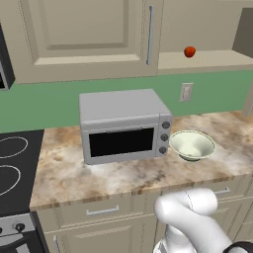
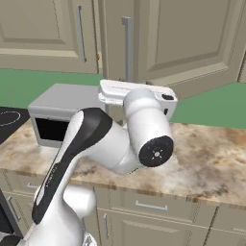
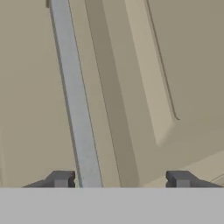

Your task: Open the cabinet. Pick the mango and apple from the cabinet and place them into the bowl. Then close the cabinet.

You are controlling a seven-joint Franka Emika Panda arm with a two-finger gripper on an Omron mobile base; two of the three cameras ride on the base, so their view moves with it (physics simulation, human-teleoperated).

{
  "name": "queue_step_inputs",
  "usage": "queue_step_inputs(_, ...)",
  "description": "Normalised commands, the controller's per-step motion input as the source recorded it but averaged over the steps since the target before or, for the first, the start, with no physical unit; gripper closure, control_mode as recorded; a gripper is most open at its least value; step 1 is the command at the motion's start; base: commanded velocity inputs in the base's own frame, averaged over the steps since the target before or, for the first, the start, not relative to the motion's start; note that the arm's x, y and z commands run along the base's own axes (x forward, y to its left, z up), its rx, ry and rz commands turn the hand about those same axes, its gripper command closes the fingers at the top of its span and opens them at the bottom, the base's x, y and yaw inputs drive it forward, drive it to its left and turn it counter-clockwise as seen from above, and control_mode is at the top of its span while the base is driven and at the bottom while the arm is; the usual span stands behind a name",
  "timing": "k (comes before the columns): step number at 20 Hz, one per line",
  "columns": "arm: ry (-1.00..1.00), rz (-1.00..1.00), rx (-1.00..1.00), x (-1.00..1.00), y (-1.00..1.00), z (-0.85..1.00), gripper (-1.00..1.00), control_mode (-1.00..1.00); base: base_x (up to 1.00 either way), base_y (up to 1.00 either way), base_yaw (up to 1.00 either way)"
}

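My gripper [image 3: 119,179] stands spread, the cabinet [image 1: 84,34] door's silver handle [image 3: 76,109] just inside its left fingertip. On the table [image 1: 123,173], the bowl [image 1: 192,145] sits right of the microwave [image 1: 123,126]; farther up, the apple [image 1: 189,51] rests on the opened cabinet's shelf.

wall [image 1: 49,106]: green | counter [image 1: 99,178]: marbled brown | wall outlet [image 1: 186,92] | stovetop [image 1: 15,163]: black | drawers [image 1: 104,211]: beige

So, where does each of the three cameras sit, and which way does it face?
Left base view: behind the arm's left, facing the grey box microwave, pale cream bowl and small red apple; white arm at bottom.
Right base view: behind its right, facing the open beige cabinet door; arm in front.
Hand view: along the claw, at the silver bar handle.
Shared: handle, microwave.
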Motion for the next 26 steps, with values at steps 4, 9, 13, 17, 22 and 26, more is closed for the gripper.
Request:
queue_step_inputs(4,0.10,0.28,0.00,-0.33,-0.04,-0.33,-1.00,-1.00,0.00,0.00,0.00)
queue_step_inputs(9,0.18,0.33,-0.03,-0.22,0.03,-0.45,-1.00,-1.00,0.00,0.00,0.00)
queue_step_inputs(13,0.00,0.11,-0.06,-0.54,0.33,-0.35,-1.00,-1.00,0.00,0.00,0.00)
queue_step_inputs(17,-0.03,0.00,-0.10,-0.34,0.89,-0.14,-1.00,-1.00,0.00,0.00,0.00)
queue_step_inputs(22,-0.07,-0.12,-0.13,-0.42,1.00,-0.04,-1.00,-1.00,0.00,0.00,0.00)
queue_step_inputs(26,-0.19,-0.35,-0.03,-0.91,0.73,0.00,-1.00,-1.00,0.00,0.00,0.00)
